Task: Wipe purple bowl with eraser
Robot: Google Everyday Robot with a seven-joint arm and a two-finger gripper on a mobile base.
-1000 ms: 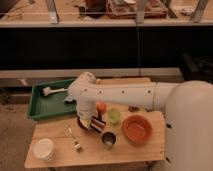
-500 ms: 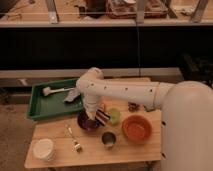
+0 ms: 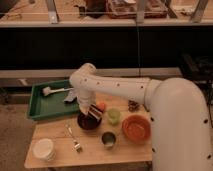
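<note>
The purple bowl [image 3: 86,122] is a small dark bowl on the wooden table, left of centre. My gripper [image 3: 91,110] reaches down from the white arm and sits at the bowl's far right rim. It is shut on the eraser [image 3: 96,112], a small dark block with pale and reddish stripes, which is held in or just over the bowl's right side. The arm hides part of the bowl's back edge.
An orange bowl [image 3: 136,127], a green cup [image 3: 114,116] and a metal cup [image 3: 108,139] stand to the right. A white bowl [image 3: 44,148] and a fork [image 3: 75,140] lie front left. A green tray [image 3: 40,107] holds a white-headed brush [image 3: 48,91].
The arm's elbow has swung left and up, and the gripper with the eraser has shifted a little left across the purple bowl.
</note>
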